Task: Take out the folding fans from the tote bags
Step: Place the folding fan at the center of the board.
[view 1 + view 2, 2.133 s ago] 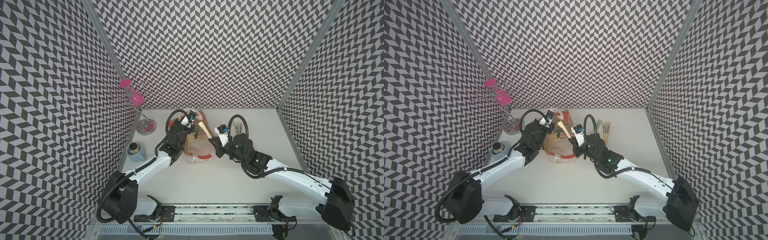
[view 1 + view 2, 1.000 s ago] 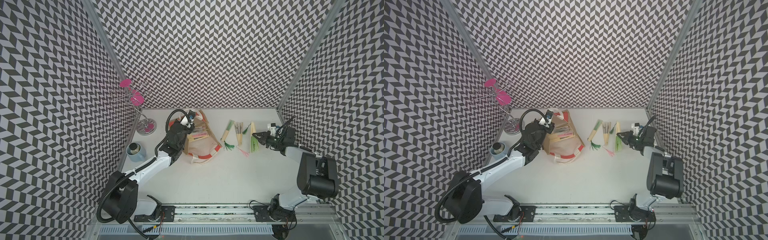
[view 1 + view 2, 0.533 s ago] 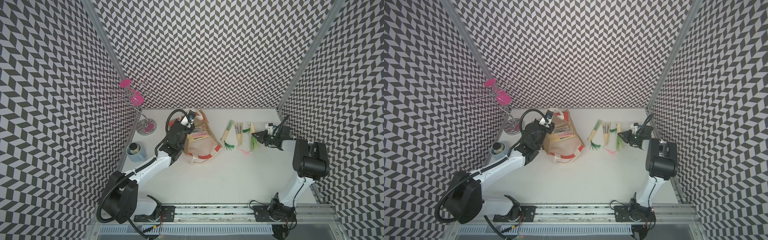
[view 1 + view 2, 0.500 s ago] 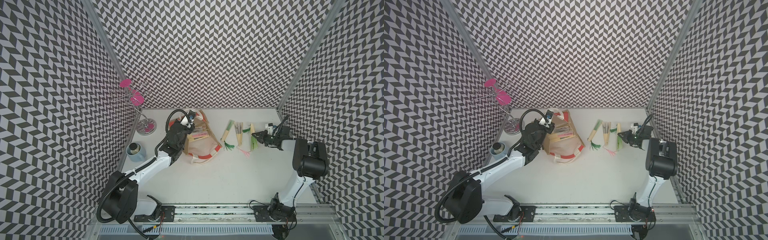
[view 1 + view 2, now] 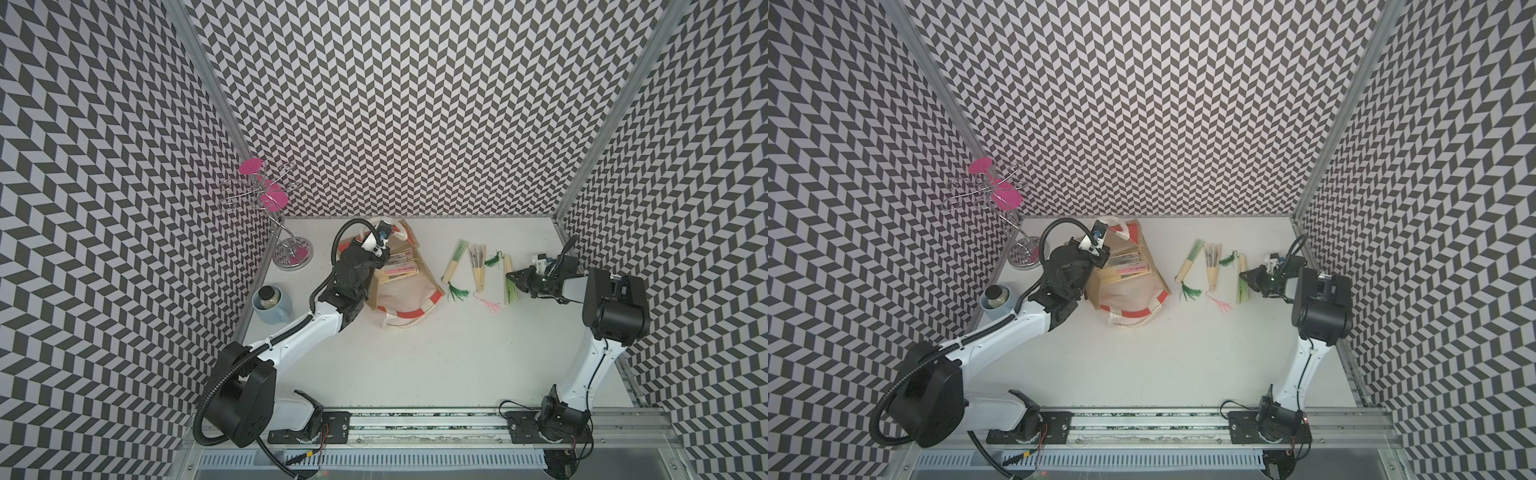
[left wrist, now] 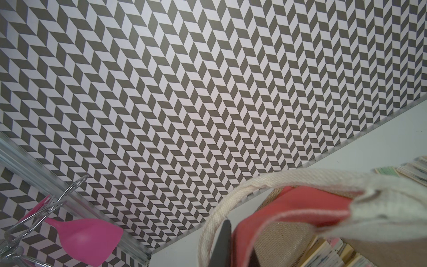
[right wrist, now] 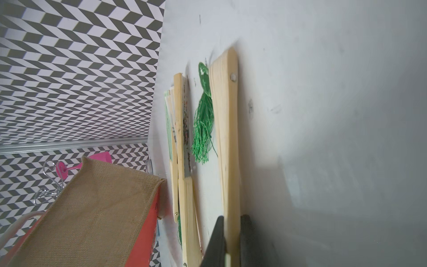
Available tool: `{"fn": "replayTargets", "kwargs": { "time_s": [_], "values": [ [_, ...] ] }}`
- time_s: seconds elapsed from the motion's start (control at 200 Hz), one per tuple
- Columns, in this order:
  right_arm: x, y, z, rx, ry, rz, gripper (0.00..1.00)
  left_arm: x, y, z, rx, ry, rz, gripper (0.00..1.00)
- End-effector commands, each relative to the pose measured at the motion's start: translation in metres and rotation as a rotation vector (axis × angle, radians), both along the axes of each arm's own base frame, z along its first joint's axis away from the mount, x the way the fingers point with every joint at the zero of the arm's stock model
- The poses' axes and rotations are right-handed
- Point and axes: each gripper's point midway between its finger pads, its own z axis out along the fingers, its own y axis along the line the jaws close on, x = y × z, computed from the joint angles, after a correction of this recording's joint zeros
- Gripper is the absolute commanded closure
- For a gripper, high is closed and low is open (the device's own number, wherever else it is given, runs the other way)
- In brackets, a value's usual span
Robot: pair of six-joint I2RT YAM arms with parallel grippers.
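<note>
The tan jute tote bag (image 5: 409, 291) (image 5: 1129, 293) with red-orange and white panels lies at the back left, mouth open. Several folding fans (image 5: 399, 264) (image 5: 1126, 262) show inside it. My left gripper (image 5: 372, 266) (image 6: 238, 253) is shut on the bag's red rim (image 6: 288, 208) beside a cream handle (image 6: 221, 208). Two fans (image 5: 455, 259) (image 5: 477, 266) lie on the table to the right of the bag. A third pale fan (image 5: 508, 286) (image 7: 225, 129) with a green tassel (image 7: 203, 120) lies beside them, with my right gripper (image 5: 512, 276) (image 7: 232, 240) shut on its middle.
A wire stand with pink glasses (image 5: 286, 245) stands at the back left corner. A light blue mug (image 5: 272, 303) sits by the left wall. Patterned walls close in three sides. The right arm's elbow (image 5: 615, 307) stands close to the right wall.
The right gripper has left the bag and gone right to the fans on the table; since then its elbow has moved forward while the gripper stayed. The left arm is unmoved.
</note>
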Motion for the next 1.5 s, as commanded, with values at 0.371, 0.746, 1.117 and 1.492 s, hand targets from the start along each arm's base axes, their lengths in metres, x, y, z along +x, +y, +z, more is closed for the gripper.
{"fn": "replayTargets", "kwargs": {
  "time_s": [0.371, 0.746, 1.117, 1.492],
  "values": [
    [0.002, -0.037, -0.026, -0.271, 0.123, -0.082, 0.8, 0.001, -0.007, 0.037, -0.079, -0.089, -0.039, 1.0],
    [0.002, -0.044, -0.001, -0.425, 0.127, -0.113, 0.6, 0.0, -0.006, 0.04, -0.077, -0.095, -0.036, 1.0],
    [-0.032, 0.082, 0.188, -0.502, -0.446, 0.016, 0.57, -0.002, -0.005, 0.039, -0.076, -0.097, -0.038, 1.0],
    [-0.161, 0.217, 0.289, -0.593, -1.079, 0.213, 0.55, -0.009, -0.017, 0.041, -0.045, -0.123, -0.118, 1.0]
  ]
}}
